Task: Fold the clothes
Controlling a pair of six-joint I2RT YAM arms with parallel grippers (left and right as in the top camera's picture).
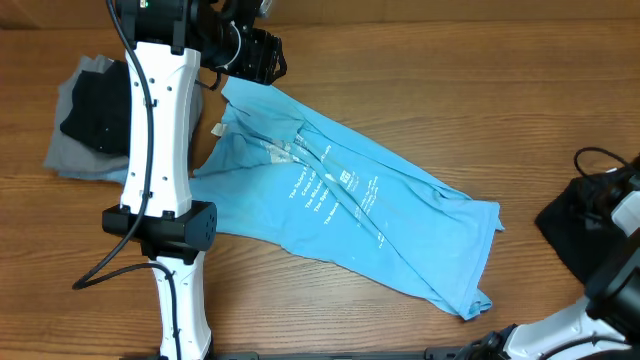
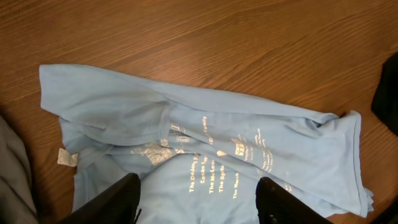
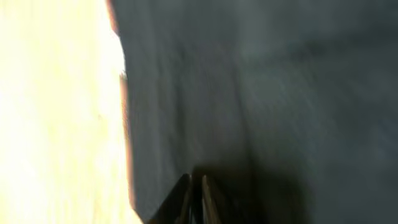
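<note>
Shirt (image 1: 340, 215), sky-blue, lies rumpled and diagonal on table (image 1: 480, 90), print up. Left gripper (image 2: 198, 186) hovers above it, fingers spread, nothing between. Right gripper (image 3: 194, 186) is pressed nearly together against black garment (image 1: 570, 235) (view blurred; pinch unconfirmed).

White left arm (image 1: 160, 120), black joints (image 1: 162, 226), cables (image 1: 110, 265); right pincer (image 3: 195, 182) seemingly dark.

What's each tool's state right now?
Left tool: open, over the blue shirt, holding nothing.
Right tool: shut against the dark garment; grip unclear.
</note>
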